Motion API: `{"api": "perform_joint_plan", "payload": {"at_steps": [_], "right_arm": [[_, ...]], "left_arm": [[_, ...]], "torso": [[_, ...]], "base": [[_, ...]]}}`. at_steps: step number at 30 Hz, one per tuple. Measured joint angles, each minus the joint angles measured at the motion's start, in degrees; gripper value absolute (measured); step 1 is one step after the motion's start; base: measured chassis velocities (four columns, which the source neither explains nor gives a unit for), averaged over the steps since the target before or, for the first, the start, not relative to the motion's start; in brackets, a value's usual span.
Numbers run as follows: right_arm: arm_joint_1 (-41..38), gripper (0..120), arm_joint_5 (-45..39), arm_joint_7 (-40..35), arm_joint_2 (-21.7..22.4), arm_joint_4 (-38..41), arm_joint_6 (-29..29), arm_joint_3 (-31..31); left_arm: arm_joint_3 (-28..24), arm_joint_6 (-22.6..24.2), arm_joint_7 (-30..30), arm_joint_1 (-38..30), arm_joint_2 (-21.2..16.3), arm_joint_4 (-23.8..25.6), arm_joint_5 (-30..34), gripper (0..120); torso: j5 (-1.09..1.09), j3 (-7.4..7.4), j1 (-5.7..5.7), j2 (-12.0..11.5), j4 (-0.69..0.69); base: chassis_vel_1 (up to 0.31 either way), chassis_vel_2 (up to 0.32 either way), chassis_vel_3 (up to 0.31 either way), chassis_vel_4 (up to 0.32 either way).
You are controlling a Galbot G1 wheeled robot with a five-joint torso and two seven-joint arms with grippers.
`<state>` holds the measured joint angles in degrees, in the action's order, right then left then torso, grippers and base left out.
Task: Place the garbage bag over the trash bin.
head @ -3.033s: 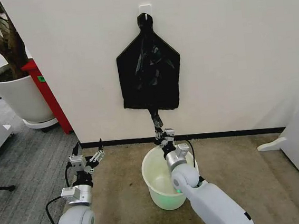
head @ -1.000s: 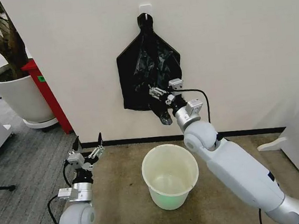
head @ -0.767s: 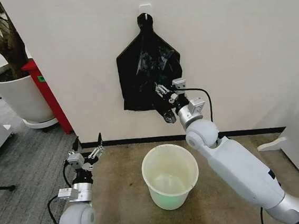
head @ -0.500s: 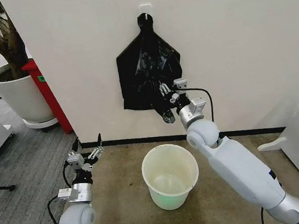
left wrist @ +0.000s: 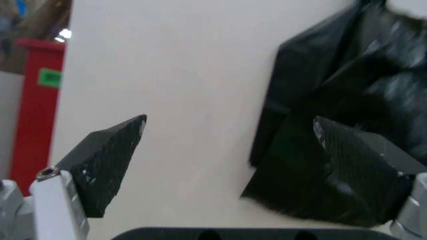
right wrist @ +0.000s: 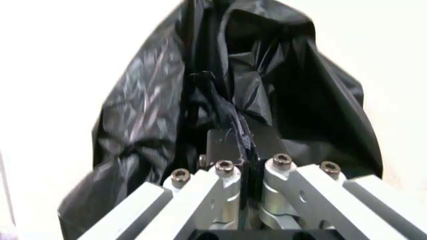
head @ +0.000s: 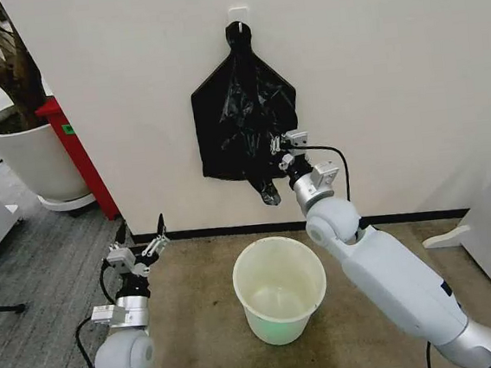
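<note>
At lower left of the head view the left gripper (head: 138, 244) hangs with fingers spread, holding nothing; its wrist camera shows two dark wedge-shaped fingertips (left wrist: 107, 160) wide apart. At centre, one glossy, crinkled black bag (head: 267, 186) trails below the flat sheaf (head: 231, 129) hung on the white wall (head: 391, 66). The right gripper (head: 282, 149) is clenched on the bag; its wrist view shows the film pinched between closed metal fingers (right wrist: 227, 172). Below stands one round cream bin (head: 280, 292), uncovered.
</note>
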<state>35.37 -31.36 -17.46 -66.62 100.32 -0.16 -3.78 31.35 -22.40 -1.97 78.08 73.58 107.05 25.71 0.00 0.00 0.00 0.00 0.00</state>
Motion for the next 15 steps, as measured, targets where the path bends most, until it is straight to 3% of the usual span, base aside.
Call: {"api": "perform_joint_plan", "payload": {"at_steps": [7,11,13,14,15], "right_arm": [[-0.5,0,-1.0,-0.9,-0.3,2.1,-0.6,0.5],[-1.3,0,-2.0,-1.8,-0.6,3.9,-1.3,0.5],[-1.7,0,-2.2,-2.4,-1.0,4.3,-1.8,0.5],[-1.7,0,-2.2,-2.4,-1.0,4.3,-1.8,0.5],[-1.8,0,-2.2,-2.8,-1.2,4.4,-2.0,0.5]], "left_arm": [[-1.2,1.8,0.0,-0.8,-2.8,4.5,4.5,100],[-3.3,3.8,-0.4,-2.8,-9.4,8.0,13.4,100],[-5.0,4.9,-1.7,-6.3,-15.4,8.8,20.8,100],[-5.0,4.9,-1.7,-6.3,-15.4,8.8,20.8,100],[-5.7,5.1,-2.2,-7.9,-17.7,8.8,23.1,100]], "torso": [[0.00,0.00,0.00,0.0,0.00],[0.00,0.00,0.00,0.0,0.00],[-0.01,0.00,0.00,0.0,0.00],[-0.01,0.00,0.00,0.0,0.00],[-0.01,0.00,0.00,0.0,0.01]], "base": [[0.000,0.000,0.000,0.000],[0.000,0.000,0.000,0.000],[0.000,0.000,0.000,0.000],[0.000,0.000,0.000,0.000],[0.000,0.000,0.000,0.000]]}}
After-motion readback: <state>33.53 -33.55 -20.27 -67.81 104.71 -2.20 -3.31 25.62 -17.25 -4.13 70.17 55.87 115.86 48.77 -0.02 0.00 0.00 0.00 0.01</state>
